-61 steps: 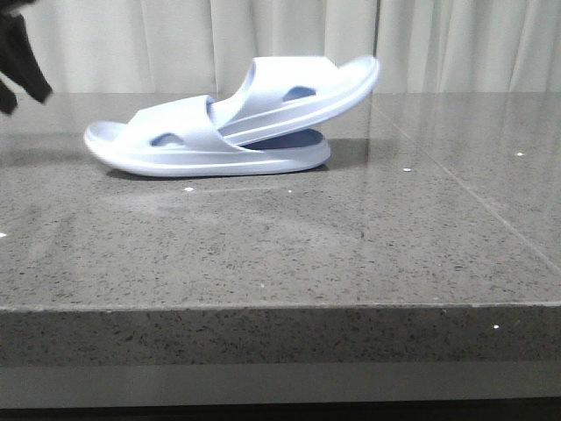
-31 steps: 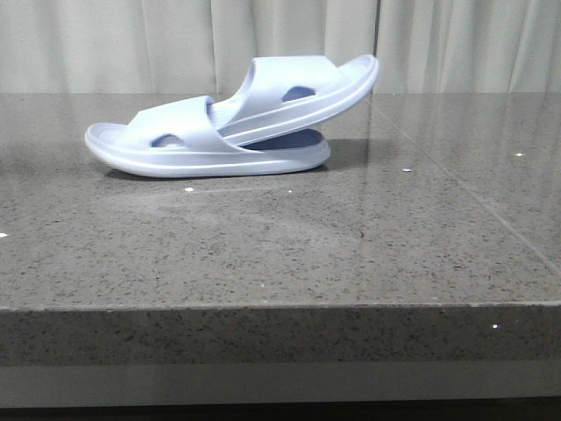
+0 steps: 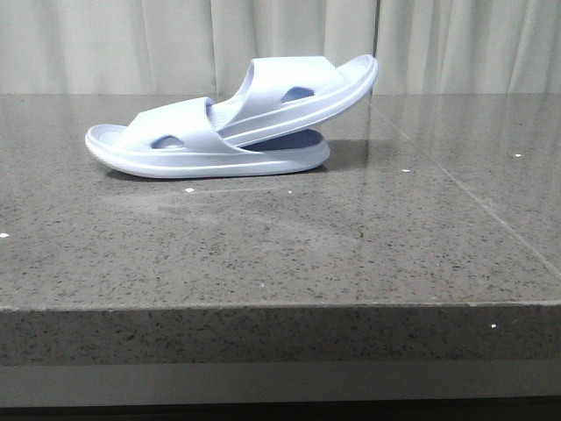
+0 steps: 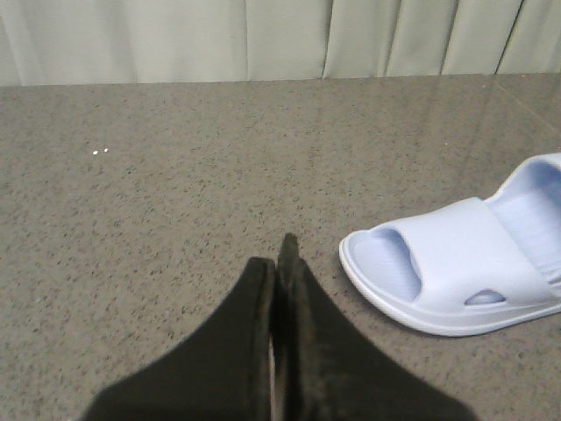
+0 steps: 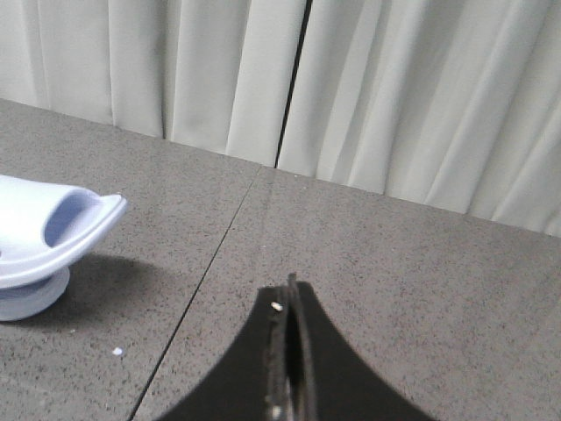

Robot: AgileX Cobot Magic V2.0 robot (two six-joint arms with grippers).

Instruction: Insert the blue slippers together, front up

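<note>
The blue slippers are nested on the grey stone table [image 3: 263,246]. The lower slipper [image 3: 175,153] lies flat with its toe to the left. The upper slipper [image 3: 307,92] is pushed under the lower one's strap and tilts up to the right. The left wrist view shows the lower slipper's toe end [image 4: 447,272] off to one side of my left gripper [image 4: 280,254], which is shut and empty. My right gripper [image 5: 289,294] is shut and empty too, away from the raised slipper end [image 5: 61,219]. Neither gripper appears in the front view.
Pale curtains [image 3: 175,44] hang behind the table. A seam line [image 5: 202,281] runs across the tabletop near the right gripper. The table's front edge [image 3: 280,307] runs across the lower front view.
A dark arm at the front view's upper left a second ago has left the frame. The upper slipper rests still.
</note>
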